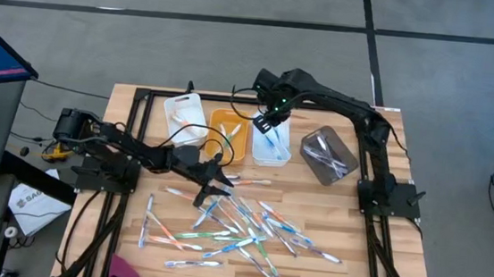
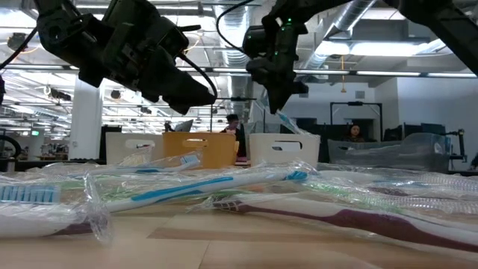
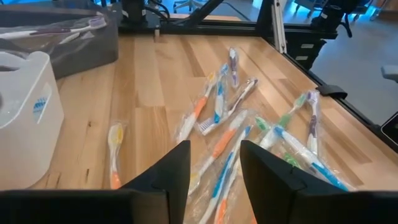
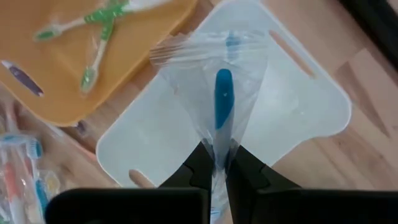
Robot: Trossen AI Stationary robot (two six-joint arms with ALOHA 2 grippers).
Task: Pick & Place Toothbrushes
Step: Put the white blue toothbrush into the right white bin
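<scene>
Right gripper (image 4: 216,163) pinches a wrapped blue brush (image 4: 222,99) above the white bin (image 1: 272,143); left gripper (image 3: 214,165) hangs open over the pile.

Wood table (image 1: 355,238) on grey floor, open office behind it with a person (image 2: 231,123) seated. Back row of bins: white tray (image 1: 184,112), orange bin (image 1: 226,134) with green brushes, white bin, grey bin (image 1: 328,155) holding a few. Loose brushes (image 1: 239,227) spread across the table's front half, under and ahead of the left fingers. Black cables by the left arm.
</scene>
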